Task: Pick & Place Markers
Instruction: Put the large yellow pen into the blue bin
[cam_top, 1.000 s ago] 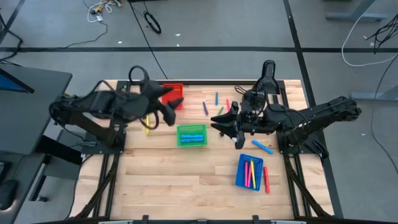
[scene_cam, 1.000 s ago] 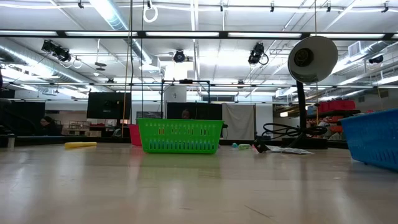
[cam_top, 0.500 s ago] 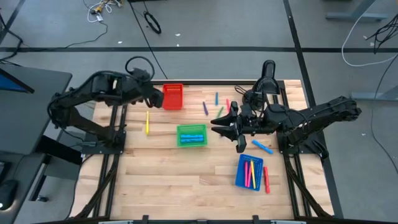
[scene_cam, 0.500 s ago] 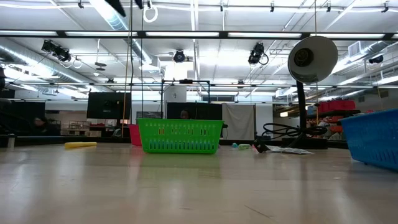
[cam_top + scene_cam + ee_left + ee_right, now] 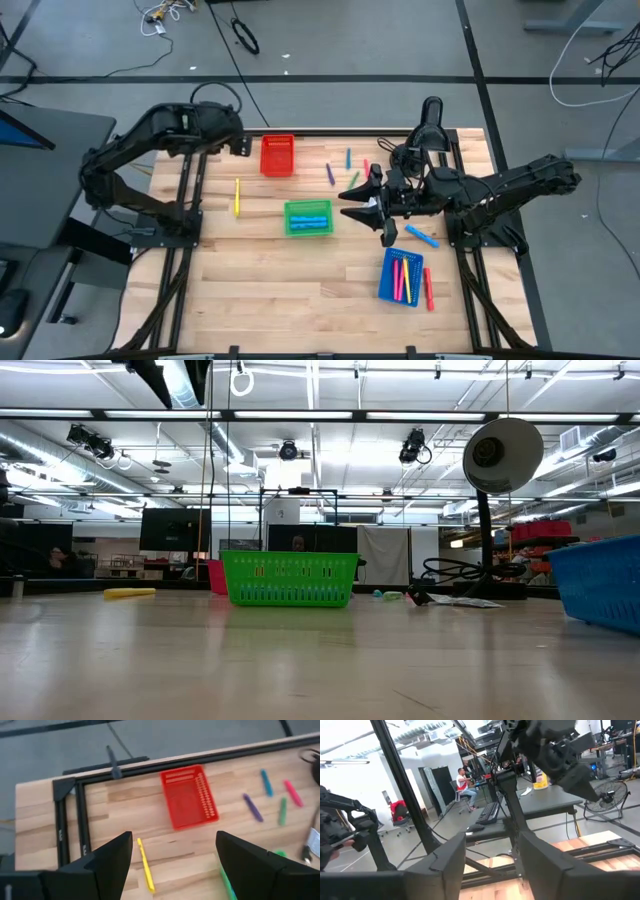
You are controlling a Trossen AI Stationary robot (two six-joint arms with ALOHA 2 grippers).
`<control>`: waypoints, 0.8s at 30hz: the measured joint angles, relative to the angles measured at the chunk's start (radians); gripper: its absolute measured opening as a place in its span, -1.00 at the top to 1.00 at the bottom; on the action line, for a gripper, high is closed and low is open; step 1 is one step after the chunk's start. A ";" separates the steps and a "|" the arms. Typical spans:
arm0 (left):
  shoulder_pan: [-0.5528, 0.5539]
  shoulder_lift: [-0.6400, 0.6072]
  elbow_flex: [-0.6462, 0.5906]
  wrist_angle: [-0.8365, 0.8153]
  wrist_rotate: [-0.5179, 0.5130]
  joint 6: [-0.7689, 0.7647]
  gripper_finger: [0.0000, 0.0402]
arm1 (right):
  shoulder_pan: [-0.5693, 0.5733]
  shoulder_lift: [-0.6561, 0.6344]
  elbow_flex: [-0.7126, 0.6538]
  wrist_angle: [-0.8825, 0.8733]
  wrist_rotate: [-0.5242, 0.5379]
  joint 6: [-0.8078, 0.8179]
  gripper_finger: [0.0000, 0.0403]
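Observation:
Loose markers lie flat on the wooden table: a yellow marker [image 5: 237,196] at the left, purple [image 5: 329,173], blue [image 5: 348,158], pink [image 5: 366,167] and green [image 5: 354,178] ones at the far middle, and a blue one [image 5: 421,236] at the right. More markers lie in the blue tray [image 5: 388,285] and the green tray [image 5: 308,228]. My left gripper [image 5: 243,146] hangs open above the table's far left corner, beside the red tray [image 5: 278,155]; its wrist view looks down on the yellow marker [image 5: 146,870]. My right gripper [image 5: 365,215] hovers open, about level, right of the green tray, with nothing between its fingers [image 5: 447,857].
A red marker [image 5: 428,288] lies beside the blue tray. The red tray [image 5: 189,796] looks empty. A black frame [image 5: 67,820] borders the table. In the low view the green tray [image 5: 290,578] stands at the middle and the blue tray [image 5: 600,585] at the right.
My left gripper has swung from above the space between the red and green trays toward the table's far left corner, turning as it went, and the yellow marker now shows in full. My right arm has kept its place.

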 joint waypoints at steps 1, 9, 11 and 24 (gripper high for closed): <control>0.012 0.001 -0.005 0.002 0.000 -0.004 -0.46 | 0.000 0.000 0.000 0.000 -0.011 0.001 0.03; 0.110 0.001 -0.033 0.000 0.007 0.016 -0.46 | 0.000 0.000 0.000 -0.006 -0.097 0.007 -0.03; 0.139 0.001 -0.033 0.000 0.009 0.032 -0.46 | 0.000 0.000 0.000 -0.011 -0.097 0.006 -0.03; 0.267 0.001 -0.039 0.002 0.058 0.081 -0.46 | 0.000 0.000 0.000 -0.053 -0.097 0.007 -0.03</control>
